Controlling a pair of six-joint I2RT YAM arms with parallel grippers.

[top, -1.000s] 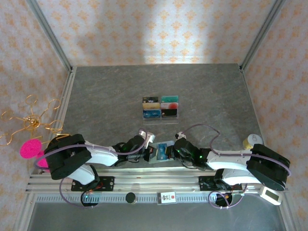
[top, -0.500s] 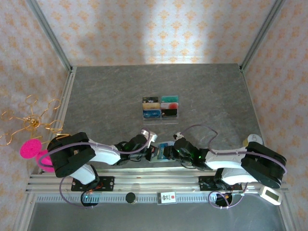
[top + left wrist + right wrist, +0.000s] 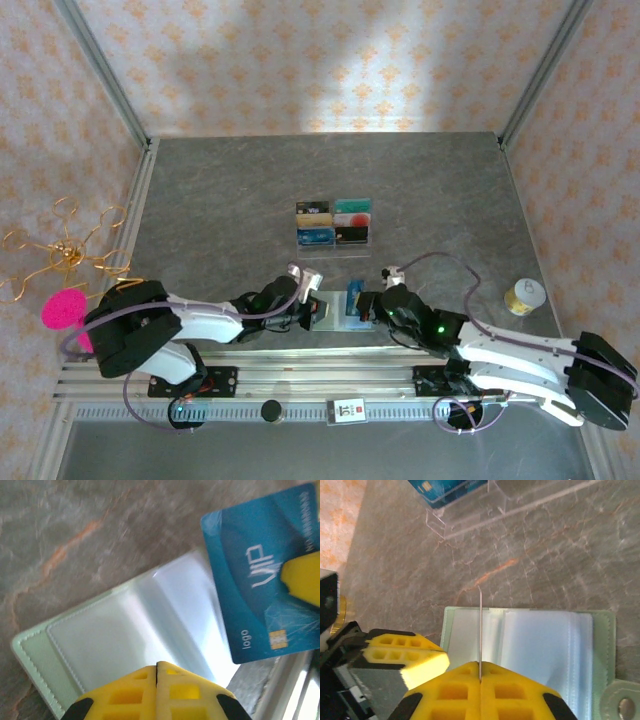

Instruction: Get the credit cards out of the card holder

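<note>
The card holder (image 3: 125,645) lies unfolded near the table's front edge, a pale green rectangle with clear pockets (image 3: 540,645) and a snap tab (image 3: 620,702). My left gripper (image 3: 157,666) is shut, its yellow tips raised just above the holder; from above it (image 3: 312,308) sits at the holder's left. My right gripper (image 3: 480,666) is shut on a blue "VIP" credit card (image 3: 260,590), seen edge-on (image 3: 480,625) in the right wrist view. The card (image 3: 352,302) is clear of the pockets, just above the holder (image 3: 330,316).
A clear plastic tray (image 3: 333,223) of colourful cards stands mid-table, beyond the holder. A small gold-rimmed round object (image 3: 523,297) sits at the right. A gold wire stand (image 3: 60,255) and a pink disc (image 3: 65,308) are off the left edge.
The right gripper has drawn the blue card out of the holder and lifted it, and the right arm has stretched out to the right. The left gripper has risen a little above the holder.
</note>
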